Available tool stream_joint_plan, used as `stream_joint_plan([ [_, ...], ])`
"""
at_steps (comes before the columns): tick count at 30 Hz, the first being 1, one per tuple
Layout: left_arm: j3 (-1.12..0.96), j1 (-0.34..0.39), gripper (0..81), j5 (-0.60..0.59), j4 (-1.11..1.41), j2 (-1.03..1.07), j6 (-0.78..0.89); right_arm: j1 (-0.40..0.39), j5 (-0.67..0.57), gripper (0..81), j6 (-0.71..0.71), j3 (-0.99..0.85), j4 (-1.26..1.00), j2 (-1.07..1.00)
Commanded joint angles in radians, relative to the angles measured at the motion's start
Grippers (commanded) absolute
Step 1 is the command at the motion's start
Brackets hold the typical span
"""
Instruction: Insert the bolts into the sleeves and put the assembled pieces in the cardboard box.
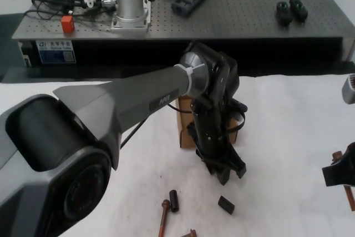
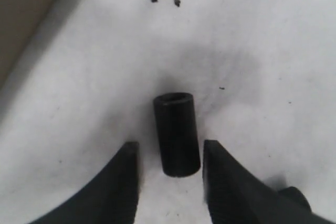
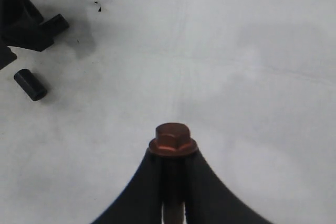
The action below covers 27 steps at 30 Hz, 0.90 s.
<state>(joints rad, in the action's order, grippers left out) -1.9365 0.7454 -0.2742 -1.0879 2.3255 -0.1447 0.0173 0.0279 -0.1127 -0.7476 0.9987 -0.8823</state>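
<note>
High view: left end effector (image 1: 224, 171) low over the white tabletop (image 1: 288, 126), close to a black sleeve (image 1: 226, 205); cardboard box (image 1: 184, 134) behind it. Left wrist view: stands released, fingers apart, that sleeve lying flat in line between them. Right wrist view: right end effector (image 3: 173, 153) grasps a copper bolt (image 3: 173, 139) just under its head, above the tabletop.

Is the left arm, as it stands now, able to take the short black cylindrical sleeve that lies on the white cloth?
Probably yes. The left hand is open, and the short black cylindrical sleeve lies between its fingers on the white cloth; nothing stands in the way.
</note>
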Motion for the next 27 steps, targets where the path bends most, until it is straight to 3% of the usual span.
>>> stream_joint_plan([
  [1,-0.005,0.002,29.3,0.000,0.019,0.000,-0.014,0.003,-0.008,1.0,0.007,-0.003,-0.015,0.010],
  [10,-0.005,0.004,28.4,-0.009,0.033,0.006,-0.017,0.003,-0.008,1.0,0.016,-0.003,-0.017,0.010],
  [14,-0.005,0.011,16.5,-0.007,0.033,0.028,-0.017,0.003,-0.008,1.0,0.016,-0.003,-0.017,0.010],
  [17,-0.005,0.012,0.8,-0.014,0.030,0.033,-0.017,0.003,-0.008,1.0,0.016,-0.003,-0.017,0.010],
  [20,-0.007,0.012,0.7,-0.022,0.042,0.008,-0.015,0.003,-0.018,1.0,0.016,-0.003,-0.017,0.010],
  [27,0.056,-0.018,0.7,-0.056,0.056,-0.228,-0.007,0.003,-0.282,1.0,0.096,-0.003,-0.129,0.012],
])
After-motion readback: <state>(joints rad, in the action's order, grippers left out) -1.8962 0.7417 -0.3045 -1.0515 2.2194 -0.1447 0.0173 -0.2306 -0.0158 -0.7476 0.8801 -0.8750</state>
